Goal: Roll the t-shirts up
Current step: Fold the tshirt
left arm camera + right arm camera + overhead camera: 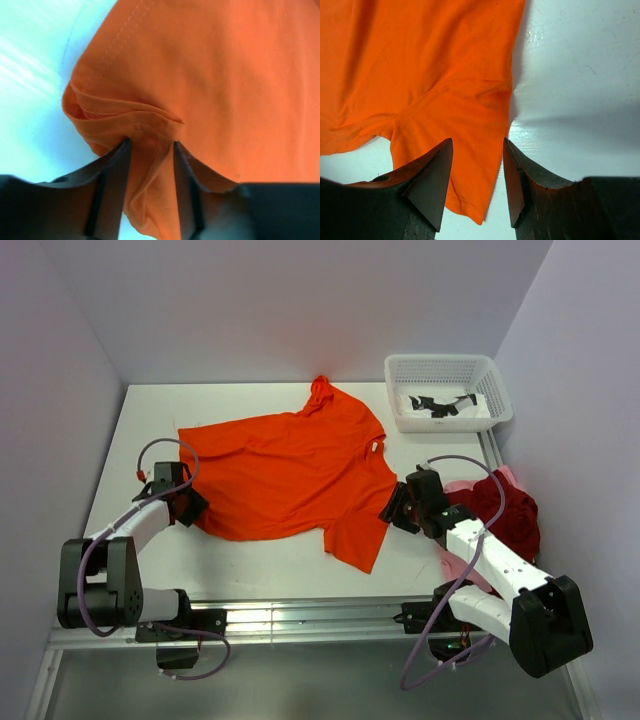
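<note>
The bright orange t-shirt (pixel 290 470) lies spread flat on the white table, collar toward the right. My left gripper (pixel 190 505) is at its near left hem corner. In the left wrist view it (pixel 150 142) is closing on a bunched fold of the orange fabric (pixel 225 75). My right gripper (pixel 397 505) is at the shirt's right sleeve. In the right wrist view it (pixel 477 140) is open a little, and the sleeve (pixel 420 60) lies flat below the jaws. The dark red t-shirt (pixel 512 512) lies crumpled on the pale pink one (pixel 462 486) at the right edge.
A white lattice basket (pixel 440 360) holding dark items stands at the back right corner. Pale walls close in the table on the left, back and right. A metal rail (pixel 300 618) runs along the near edge between the arm bases.
</note>
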Action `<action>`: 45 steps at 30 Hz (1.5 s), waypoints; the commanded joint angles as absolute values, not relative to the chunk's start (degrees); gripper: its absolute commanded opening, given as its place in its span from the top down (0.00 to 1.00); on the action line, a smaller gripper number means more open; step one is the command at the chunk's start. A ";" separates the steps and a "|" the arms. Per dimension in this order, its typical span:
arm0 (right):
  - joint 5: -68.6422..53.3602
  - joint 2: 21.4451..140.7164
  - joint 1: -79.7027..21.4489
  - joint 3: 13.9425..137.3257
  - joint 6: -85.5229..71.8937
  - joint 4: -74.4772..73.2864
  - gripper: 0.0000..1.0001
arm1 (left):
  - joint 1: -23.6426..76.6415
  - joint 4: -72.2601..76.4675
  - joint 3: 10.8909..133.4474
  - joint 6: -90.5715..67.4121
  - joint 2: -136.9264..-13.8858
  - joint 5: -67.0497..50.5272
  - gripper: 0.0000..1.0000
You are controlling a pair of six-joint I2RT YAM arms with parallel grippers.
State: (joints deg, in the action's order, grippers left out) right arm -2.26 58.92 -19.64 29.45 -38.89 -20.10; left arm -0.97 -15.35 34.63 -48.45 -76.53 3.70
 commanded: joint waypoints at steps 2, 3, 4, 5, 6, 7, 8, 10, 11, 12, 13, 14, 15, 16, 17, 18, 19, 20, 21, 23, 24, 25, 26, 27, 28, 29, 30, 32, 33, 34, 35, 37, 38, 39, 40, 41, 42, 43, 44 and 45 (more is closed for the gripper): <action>-1.76 57.92 -20.04 28.39 -37.71 -18.81 0.48 | -0.62 -15.11 35.33 -49.04 -75.59 8.16 0.60; -1.76 57.92 -20.04 28.21 -37.71 -18.72 0.48 | -0.53 -15.55 35.33 -49.13 -74.02 8.87 0.60; -1.84 58.09 -20.04 27.95 -37.62 -18.63 0.48 | 1.04 -15.99 35.25 -49.30 -73.13 9.57 0.59; -1.85 58.10 -20.04 27.69 -37.62 -18.46 0.48 | 1.23 -16.87 35.42 -49.39 -72.43 10.89 0.59; -1.85 58.18 -20.13 27.69 -37.62 -18.37 0.48 | 1.40 -17.14 35.42 -49.39 -71.03 11.51 0.60; -2.19 58.27 -20.13 27.51 -37.70 -18.20 0.48 | 1.58 -17.31 35.42 -49.22 -70.58 12.04 0.63; -2.37 58.27 -20.04 27.42 -37.71 -18.11 0.49 | 1.58 -17.58 35.51 -49.22 -70.23 12.82 0.65; -2.55 58.18 -20.13 27.16 -37.79 -17.67 0.49 | 1.58 -18.89 36.29 -48.96 -70.22 13.27 0.79; -2.64 58.18 -20.13 27.07 -37.79 -17.58 0.49 | 1.58 -19.42 36.65 -48.96 -70.40 13.45 0.86; -2.64 58.18 -20.04 27.16 -37.79 -17.49 0.49 | 1.58 -19.95 36.91 -48.87 -70.75 13.45 1.00; -2.64 58.18 -20.04 27.16 -37.79 -17.58 0.49 | 1.58 -19.95 37.00 -48.78 -70.84 13.36 1.00; -2.55 58.27 -20.13 27.16 -37.79 -17.58 0.49 | 1.58 -19.95 36.91 -48.69 -70.93 13.45 0.99; -2.64 58.18 -20.13 27.16 -37.71 -17.58 0.49 | 1.58 -19.60 37.00 -48.52 -71.28 13.19 0.89; -2.64 58.18 -20.13 27.16 -37.62 -17.58 0.49 | 1.58 -19.43 37.00 -47.99 -71.54 12.75 0.78; -2.72 58.18 -20.21 27.25 -37.53 -17.58 0.49 | 1.58 -18.99 37.00 -47.73 -71.80 12.05 0.72; -2.55 58.10 -20.13 27.07 -37.53 -17.75 0.49 | 1.58 -18.81 37.09 -47.64 -72.24 10.74 0.60; -2.55 58.01 -20.13 27.07 -37.53 -17.67 0.49 | 1.58 -18.20 37.00 -47.20 -72.42 10.03 0.56; -2.55 58.01 -20.13 26.98 -37.53 -17.67 0.49 | 1.58 -17.85 37.00 -47.20 -72.51 9.58 0.53; -2.72 57.92 -20.13 26.81 -37.53 -17.58 0.49 | 1.58 -17.58 36.91 -47.11 -72.86 8.97 0.50; -2.81 57.92 -20.13 26.72 -37.53 -17.32 0.49 | 1.58 -16.79 37.00 -46.67 -73.47 8.53 0.49; -2.90 57.83 -20.13 26.54 -37.62 -17.31 0.49 | 1.58 -16.79 37.09 -46.58 -73.74 8.53 0.50; -2.90 57.75 -20.21 26.54 -37.62 -17.31 0.49 | 1.58 -16.70 37.35 -46.32 -74.18 8.53 0.50; -2.90 57.66 -20.21 26.46 -37.70 -17.23 0.49 | 1.58 -16.44 37.44 -46.14 -74.53 8.44 0.51; -2.90 57.57 -20.21 26.46 -37.62 -17.23 0.49 | 1.58 -16.17 37.62 -45.97 -75.49 8.44 0.52; -2.90 57.48 -20.13 26.46 -37.62 -17.23 0.49 | 1.58 -16.08 37.88 -45.88 -75.85 8.18 0.53; -2.90 57.48 -20.13 26.46 -37.62 -17.40 0.49 | 1.58 -16.00 38.05 -45.79 -76.72 8.26 0.54; -2.90 57.48 -20.21 26.54 -37.53 -17.49 0.50 | 1.58 -16.00 38.32 -45.79 -77.25 8.35 0.55; -2.81 57.48 -20.13 26.63 -37.44 -17.58 0.50 | 1.58 -15.91 38.67 -45.44 -78.48 8.26 0.59; -2.81 57.39 -20.21 26.54 -37.27 -17.58 0.50 | 1.58 -15.56 38.93 -45.35 -78.75 8.17 0.64; -2.81 57.48 -20.21 26.54 -37.35 -17.58 0.50 | 1.58 -15.30 38.85 -45.35 -79.27 7.83 0.67; -2.90 57.39 -20.13 26.54 -37.35 -17.49 0.50 | 1.58 -15.03 38.93 -45.35 -79.89 7.56 0.72; -3.08 57.39 -20.13 26.46 -37.44 -17.49 0.50 | 1.58 -15.03 38.85 -45.44 -80.07 7.65 0.95; -3.08 57.39 -20.13 26.46 -37.53 -17.84 0.50 | 1.58 -15.20 38.76 -45.44 -79.72 7.82 1.00; -2.82 57.22 -20.13 26.28 -37.88 -18.19 0.50 | 1.67 -15.38 38.50 -45.53 -79.28 8.52 1.00; -2.55 56.96 -20.21 26.11 -38.32 -18.37 0.50 | 1.67 -15.47 38.32 -45.44 -78.67 8.79 1.00; -2.55 56.78 -20.30 25.49 -38.49 -18.28 0.50 | 1.67 -15.38 37.97 -45.35 -77.27 9.05 1.00; -2.37 56.43 -20.39 25.40 -39.37 -18.72 0.49 | 1.76 -15.47 37.27 -45.44 -76.47 9.31 1.00; -2.37 56.43 -20.48 25.31 -39.81 -19.16 0.47 | 1.76 -15.99 37.09 -45.61 -75.77 9.49 1.00; -2.46 56.51 -20.57 25.40 -40.16 -20.29 0.46 | 1.76 -16.43 36.74 -45.79 -74.20 9.58 1.00; -2.72 56.43 -21.00 25.66 -40.60 -21.00 0.45 | 1.93 -16.96 36.56 -46.14 -73.40 9.67 1.00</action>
State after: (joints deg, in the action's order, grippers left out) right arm -2.87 57.80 -20.01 25.85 -39.22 -19.27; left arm 1.52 -16.97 36.84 -45.95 -77.43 8.51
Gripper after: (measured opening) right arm 0.543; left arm 0.015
